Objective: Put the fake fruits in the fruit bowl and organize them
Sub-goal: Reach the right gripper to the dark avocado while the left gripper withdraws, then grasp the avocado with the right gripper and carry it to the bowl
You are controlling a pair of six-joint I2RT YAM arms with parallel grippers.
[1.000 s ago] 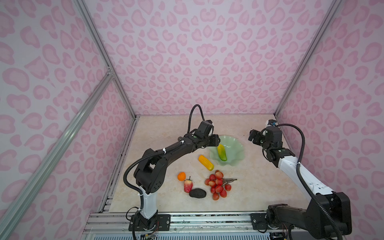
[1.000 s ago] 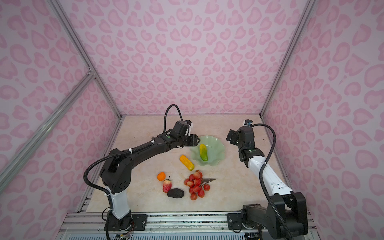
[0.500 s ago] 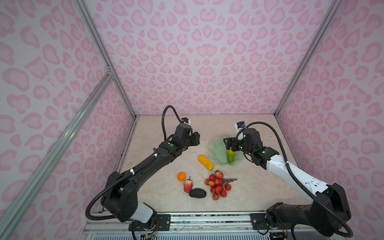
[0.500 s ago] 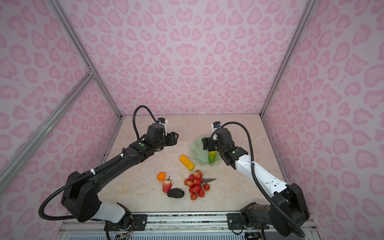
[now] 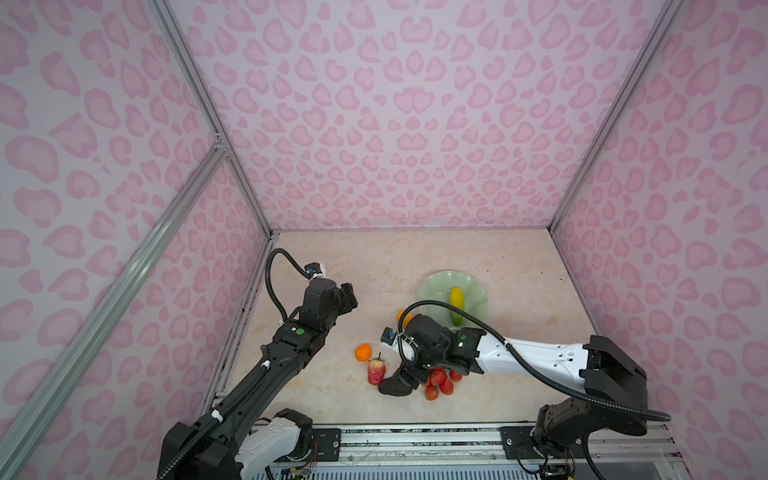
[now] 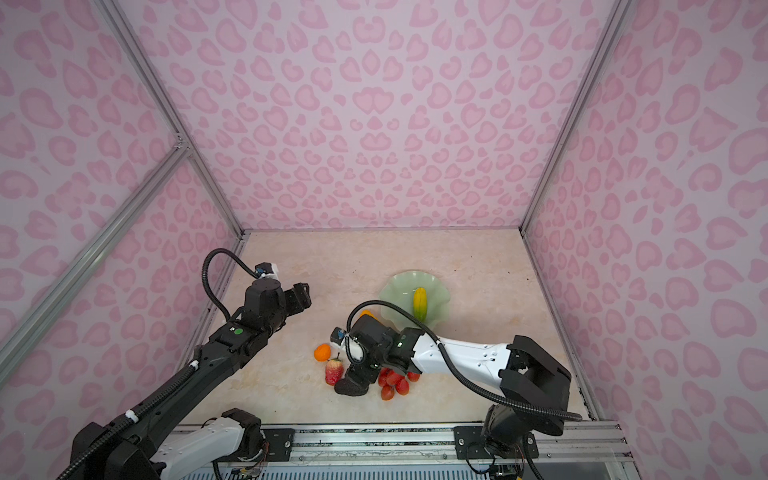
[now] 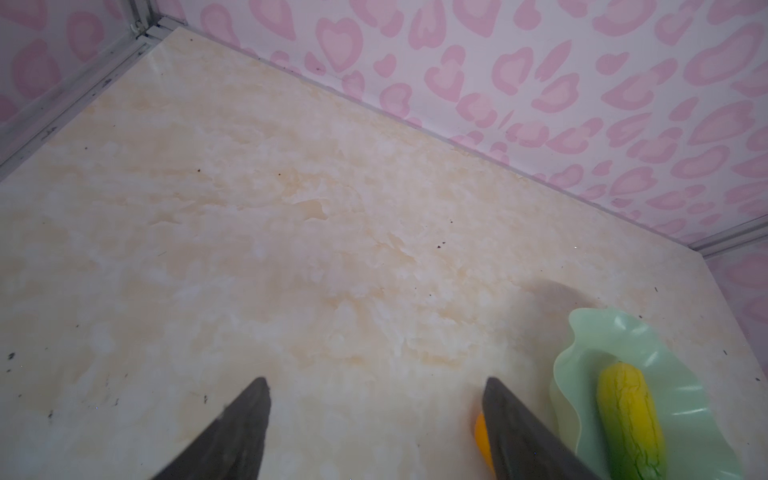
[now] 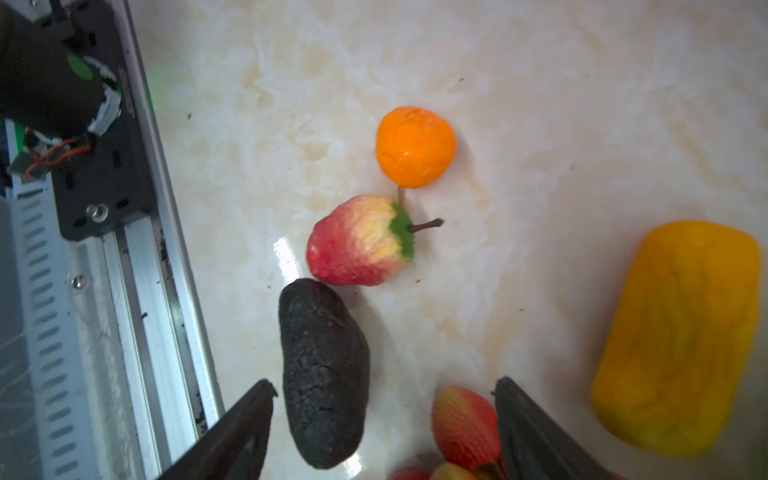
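Cream marbled table with a few dark specks. Sitting right on it: a mint bowl toward the back, a yellow-orange fruit near the bowl's front edge, then closer in a small orange, strawberry, avocado and red berries, all bunched close.

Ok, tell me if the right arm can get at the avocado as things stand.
Probably yes: the right end effector hangs open over the avocado, nothing covering it, though the strawberry lies right at one end.
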